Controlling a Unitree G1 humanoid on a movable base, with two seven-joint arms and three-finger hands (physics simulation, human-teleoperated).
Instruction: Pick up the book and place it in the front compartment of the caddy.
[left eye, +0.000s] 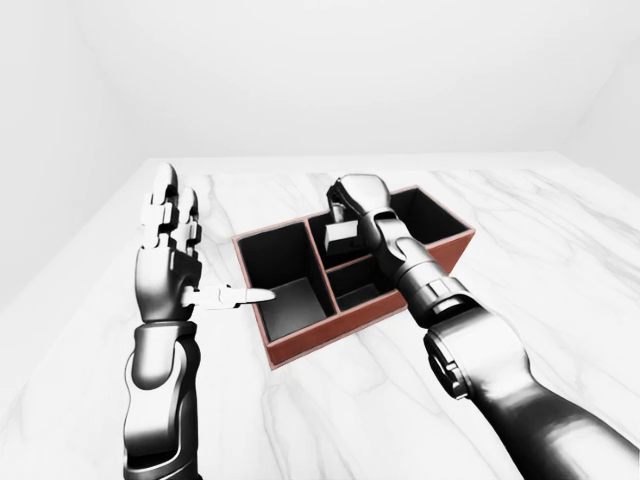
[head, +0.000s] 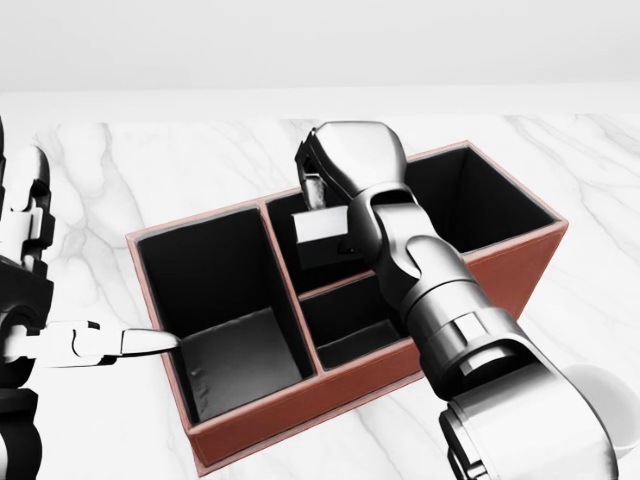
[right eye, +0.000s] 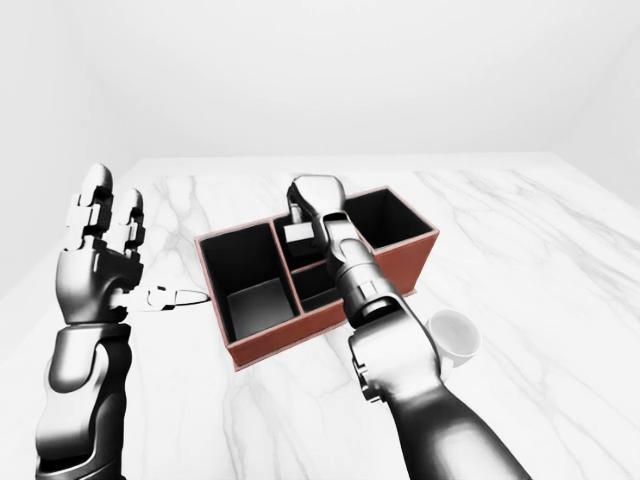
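Metal fingers (head: 312, 185) of the right hand (head: 345, 165) are closing round one book (head: 325, 238), holding it upright over the caddy's middle compartment toward the top of the head view, lower edge dipping inside. Left hand (left eye: 167, 235) is hanging open and upright, fingers close together, only the thumb pointing at the caddy's left wall, just beside it. One reddish-brown caddy (head: 300, 418) is sitting on the white marble table (left eye: 560, 240), four black-lined compartments, otherwise looking empty. One white cup (right eye: 450, 337) is standing near the caddy's right end, partly behind the right arm.
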